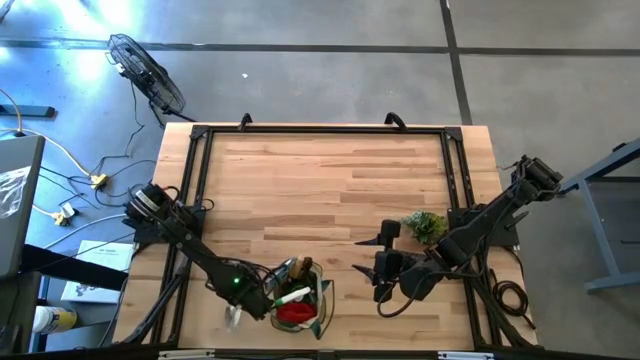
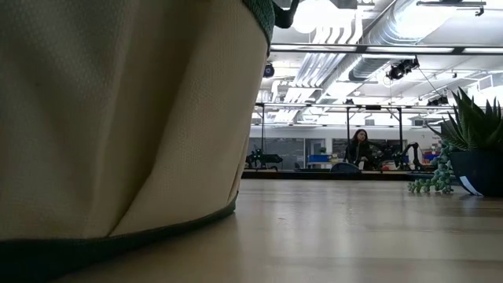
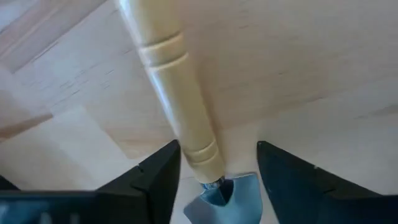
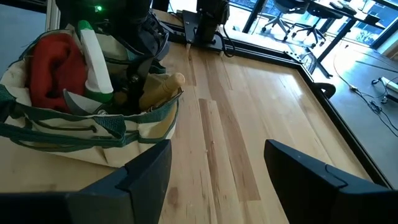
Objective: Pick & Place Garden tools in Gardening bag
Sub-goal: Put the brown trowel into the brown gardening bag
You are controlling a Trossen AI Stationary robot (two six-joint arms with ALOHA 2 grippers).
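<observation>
Near the front edge of the table [image 1: 330, 170], left of centre in the high view, sits the gardening bag [image 1: 300, 298], a tan canvas tote with dark green trim. It already holds a red cloth item [image 4: 55, 62], a bright green item [image 4: 94, 59] with a pale body, a wooden handle [image 4: 160, 89] poking up past the rim, and a grey metal blade [image 4: 78, 102] near the front wall.

Just beside the bag on its left, the left gripper [image 3: 217, 171] hangs low over the bare wood. Its two dark fingers [image 3: 158, 177] stand apart on either side of a trowel [image 3: 180, 106], whose pale turned wooden handle runs away from the camera while the blue-grey metal neck shows between the fingers. One finger looks to be against the handle; the other is clear of it, so the grip reads as released (or not closed).

To the right of the bag, the right gripper [image 4: 214, 168] hovers above the table with its fingers spread wide and nothing between them, facing the bag. A leafy plant sprig [image 1: 425, 226] lies close behind this arm.

From the low view the bag's canvas wall fills the left side, and a person [image 2: 360, 149] sits far off in the room behind
</observation>
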